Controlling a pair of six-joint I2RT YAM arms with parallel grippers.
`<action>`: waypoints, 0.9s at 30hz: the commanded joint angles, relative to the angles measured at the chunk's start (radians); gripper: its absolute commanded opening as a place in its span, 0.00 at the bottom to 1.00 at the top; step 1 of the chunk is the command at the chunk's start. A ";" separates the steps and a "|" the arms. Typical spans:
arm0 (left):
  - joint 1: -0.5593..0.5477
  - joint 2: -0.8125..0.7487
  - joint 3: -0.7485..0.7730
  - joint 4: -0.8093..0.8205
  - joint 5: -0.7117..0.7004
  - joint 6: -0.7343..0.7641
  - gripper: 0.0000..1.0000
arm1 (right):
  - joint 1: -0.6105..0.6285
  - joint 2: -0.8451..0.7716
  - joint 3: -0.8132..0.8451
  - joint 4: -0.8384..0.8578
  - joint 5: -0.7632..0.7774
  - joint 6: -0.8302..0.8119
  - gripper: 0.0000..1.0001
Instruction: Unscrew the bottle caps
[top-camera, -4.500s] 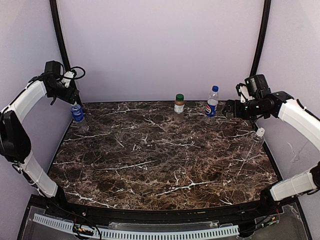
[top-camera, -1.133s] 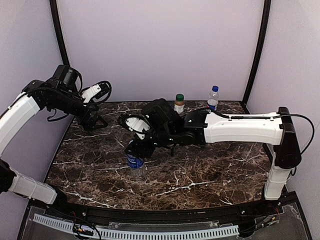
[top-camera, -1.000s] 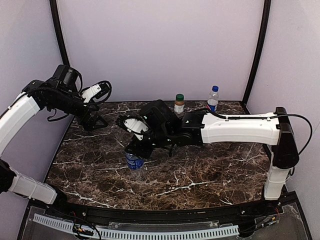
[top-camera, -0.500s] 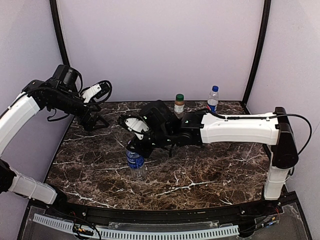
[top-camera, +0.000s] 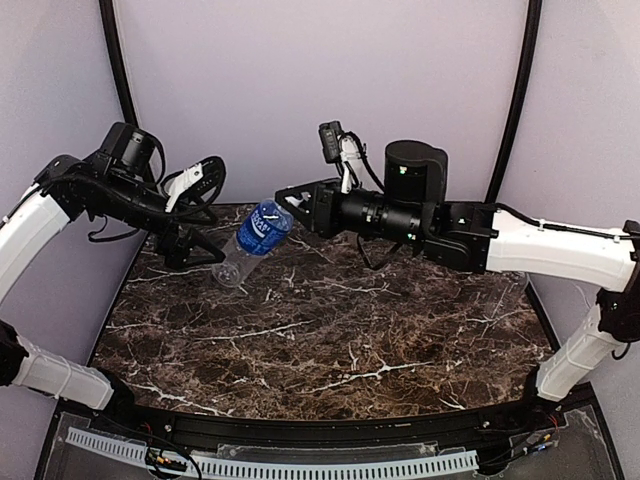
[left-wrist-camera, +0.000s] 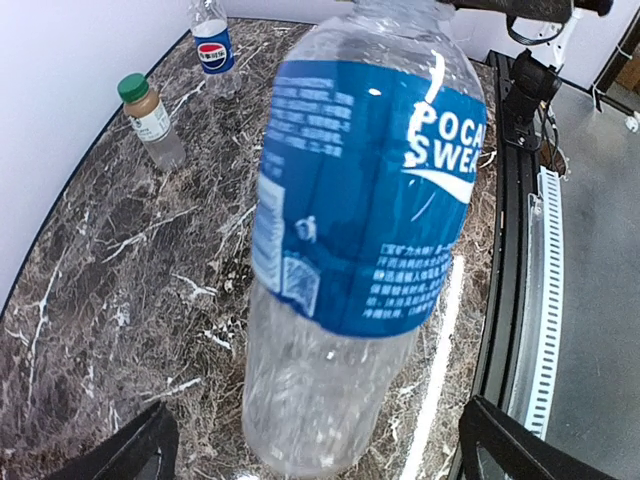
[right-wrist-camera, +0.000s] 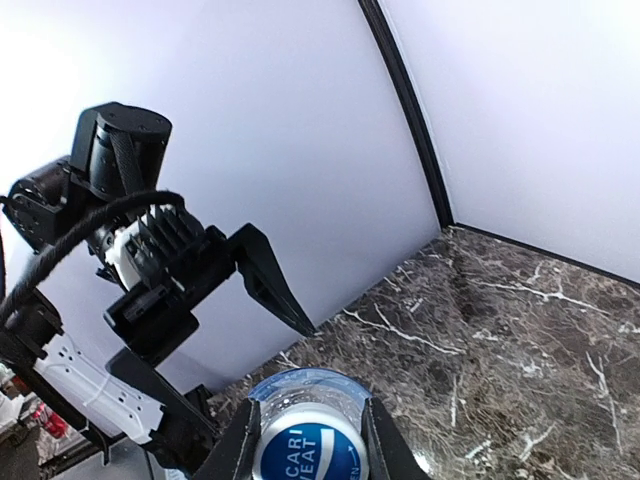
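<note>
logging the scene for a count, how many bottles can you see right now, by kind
clear with blue label: 2, the tilted bottle and the logo bottle
brown bottle with green cap: 1
total: 3 bottles in view

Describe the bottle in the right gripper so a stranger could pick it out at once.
Over the far left of the marble table, a clear bottle is held tilted, its top in the right gripper. Unlike the brown bottle and the logo bottle standing upright behind, it wears a wide blue label with white lettering.
</note>
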 joint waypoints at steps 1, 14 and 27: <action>-0.067 -0.054 -0.018 0.035 -0.043 0.097 0.99 | 0.008 0.018 -0.056 0.223 -0.025 0.147 0.00; -0.163 -0.055 -0.140 0.175 -0.073 0.012 0.95 | 0.010 0.019 -0.083 0.344 -0.068 0.193 0.00; -0.163 -0.050 -0.130 0.222 -0.179 -0.003 0.50 | 0.004 0.008 -0.050 0.191 -0.078 0.180 0.56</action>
